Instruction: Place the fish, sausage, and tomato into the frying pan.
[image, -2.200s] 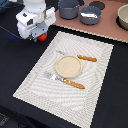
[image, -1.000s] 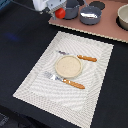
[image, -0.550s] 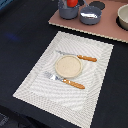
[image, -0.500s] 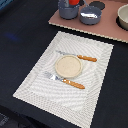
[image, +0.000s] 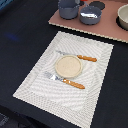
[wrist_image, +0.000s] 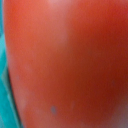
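The tomato (wrist_image: 65, 65) fills the wrist view, blurred and very close; the gripper is holding it. It should be released only once squarely above the far frying pan (image: 90, 15).

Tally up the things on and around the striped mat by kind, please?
Plate: 1
Knife: 1
Fork: 1
Pot: 1
Pan: 1
Bowl: 1
Mat: 1
Tomato, wrist view only: 1
Total: 8
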